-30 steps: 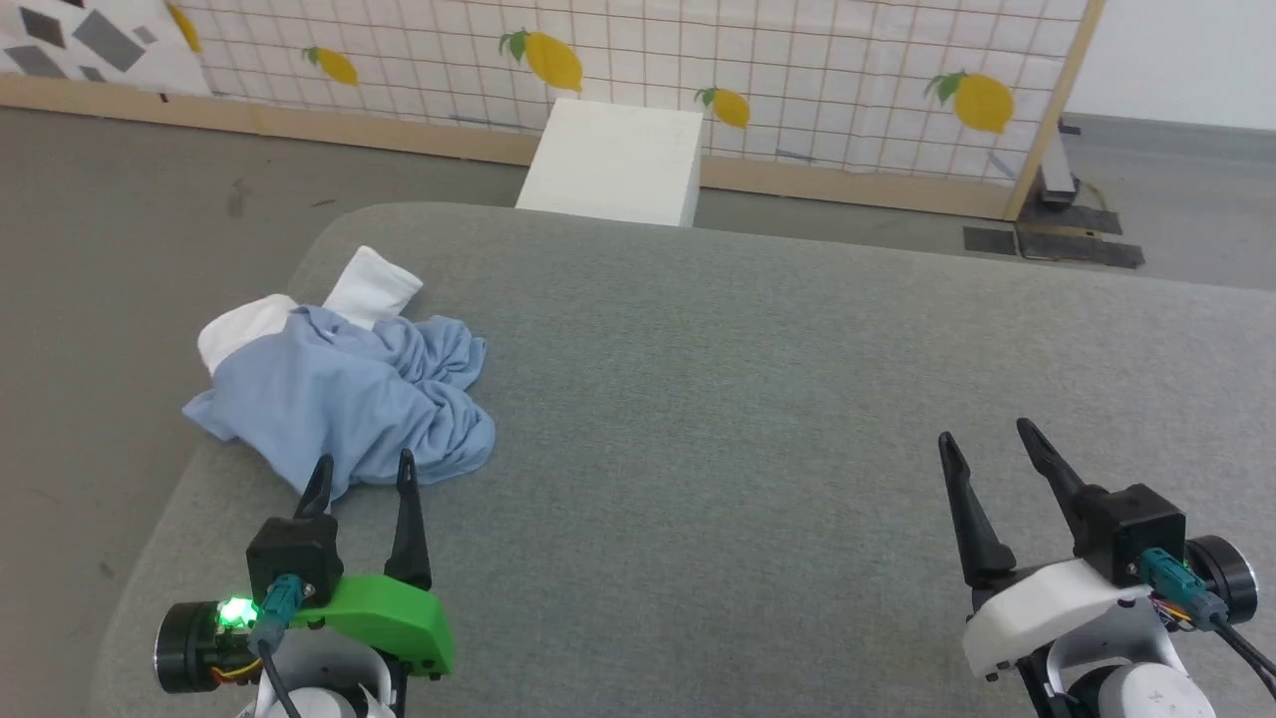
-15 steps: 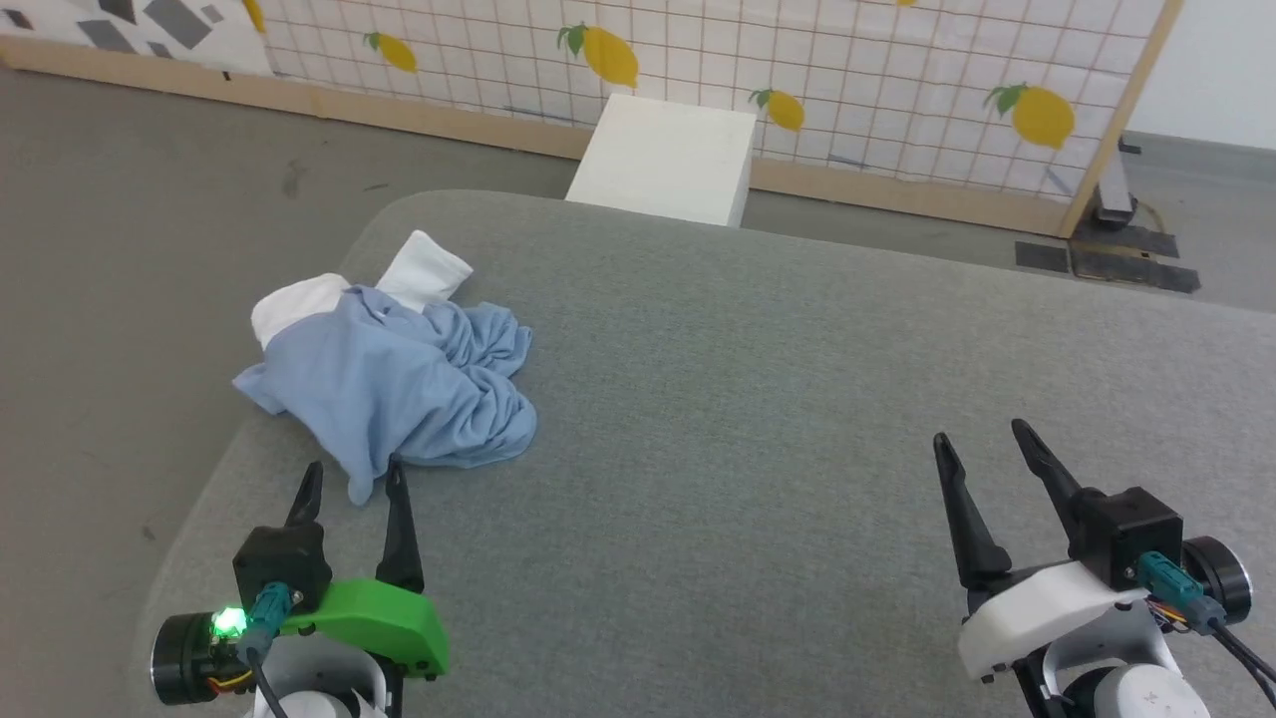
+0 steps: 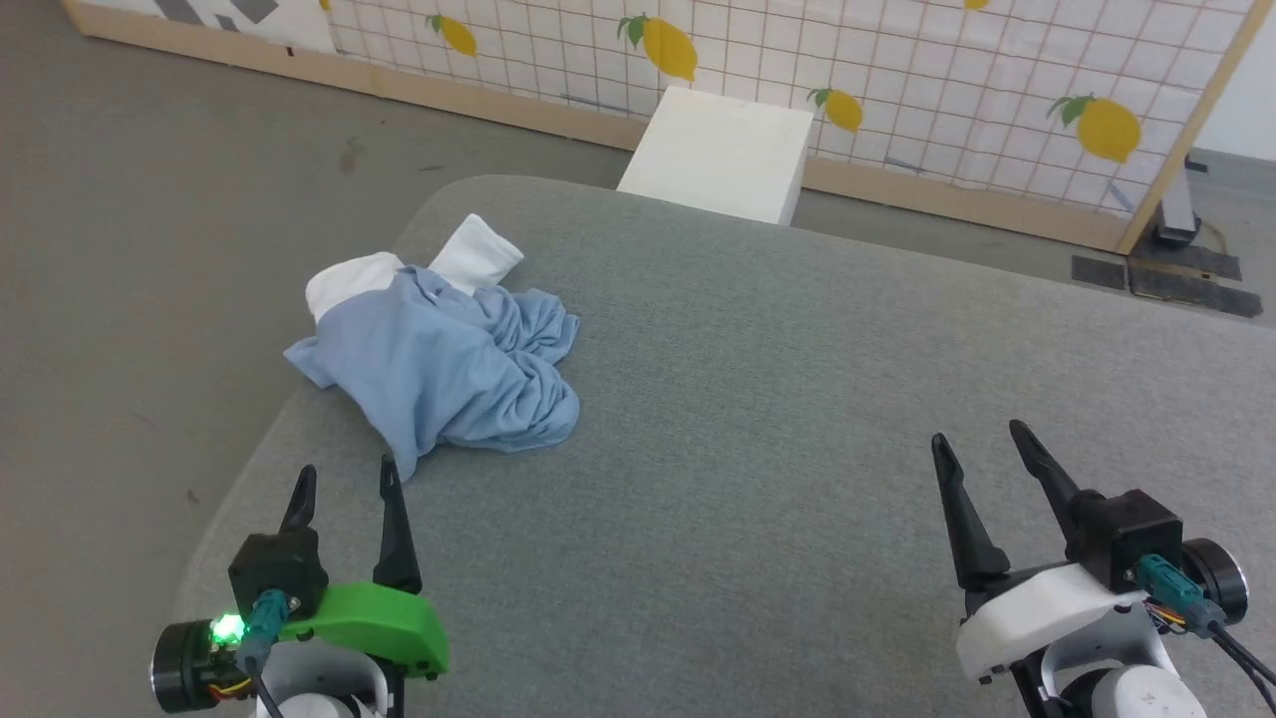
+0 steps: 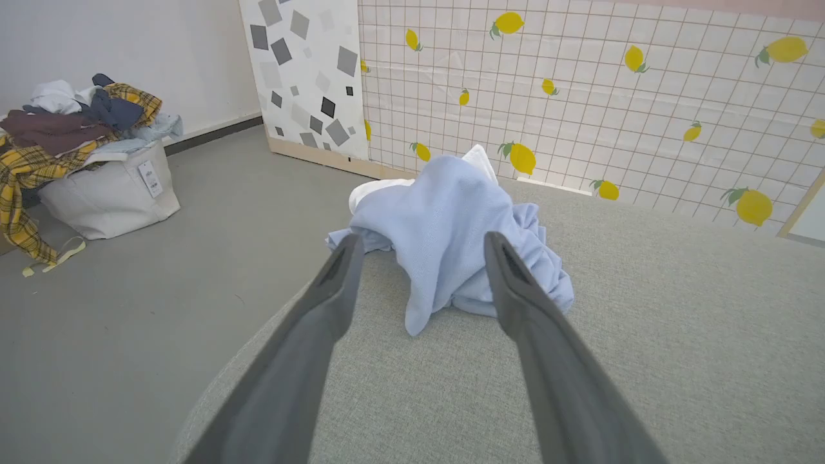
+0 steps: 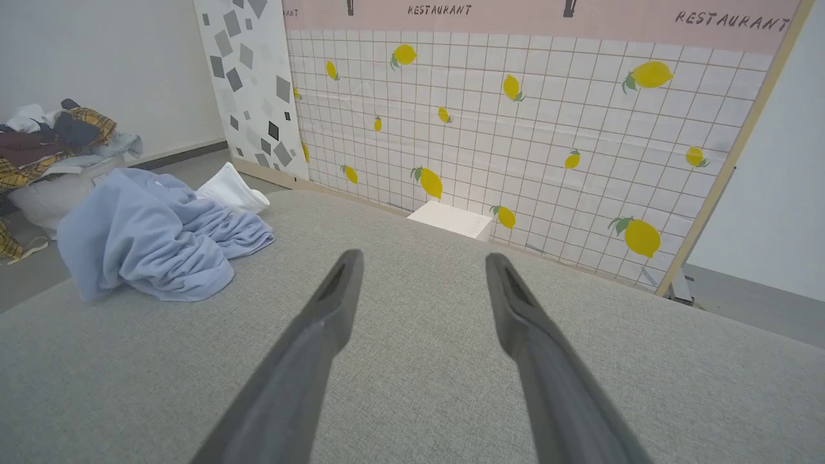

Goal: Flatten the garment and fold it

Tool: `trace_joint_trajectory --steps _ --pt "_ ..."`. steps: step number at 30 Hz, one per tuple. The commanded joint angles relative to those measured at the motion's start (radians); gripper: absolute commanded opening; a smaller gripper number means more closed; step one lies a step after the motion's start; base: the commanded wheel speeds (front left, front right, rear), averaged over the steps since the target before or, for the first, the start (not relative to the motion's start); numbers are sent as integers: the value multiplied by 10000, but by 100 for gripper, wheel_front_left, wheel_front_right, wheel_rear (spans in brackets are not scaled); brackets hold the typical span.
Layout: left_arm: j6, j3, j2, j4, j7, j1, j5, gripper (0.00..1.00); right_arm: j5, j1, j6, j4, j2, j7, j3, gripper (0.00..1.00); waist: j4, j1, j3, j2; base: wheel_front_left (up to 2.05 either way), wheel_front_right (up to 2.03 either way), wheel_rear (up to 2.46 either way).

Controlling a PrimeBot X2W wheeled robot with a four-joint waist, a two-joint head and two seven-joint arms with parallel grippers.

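The garment [image 3: 439,364] lies crumpled in a heap near the left edge of the grey padded table [image 3: 797,419], light blue with white sleeves poking out at its far side. Its chest logo is hidden in the folds. My left gripper [image 3: 344,477] stands open just short of the heap's near tip, holding nothing. In the left wrist view the garment [image 4: 451,232] sits straight ahead between the open fingers. My right gripper [image 3: 982,444] is open and empty over bare table at the lower right. From the right wrist, the garment [image 5: 155,238] lies far off to the left.
A white box [image 3: 720,155] stands on the floor behind the table, before a lemon-patterned screen [image 3: 897,70]. A pale bag piled with clothes [image 4: 77,161] sits on the floor to the left. The table edge [image 3: 249,469] curves close to the left gripper.
The head camera has turned left, so the whole picture has slid to the right. The left gripper now sits slightly further back from the garment's near tip. The garment itself lies unchanged.
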Motion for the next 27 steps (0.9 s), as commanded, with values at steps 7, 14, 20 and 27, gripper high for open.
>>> trace_joint_trajectory --steps 7,14,20,27 --pt "292 -122 30 -125 -136 169 -231 100 151 91 -10 59 -1 -154 31 100 331 0 44 0 0 0 0" --pt "352 -69 99 80 -331 150 -442 100 223 98 -11 90 -1 -211 77 100 593 0 42 0 0 0 0" --pt "472 -72 108 121 -480 153 -566 100 270 104 -12 110 -1 -263 100 100 765 0 72 0 0 0 0" --pt "606 -91 126 155 -633 139 -716 100 311 81 -13 148 -1 -311 92 100 974 0 107 0 0 0 0"
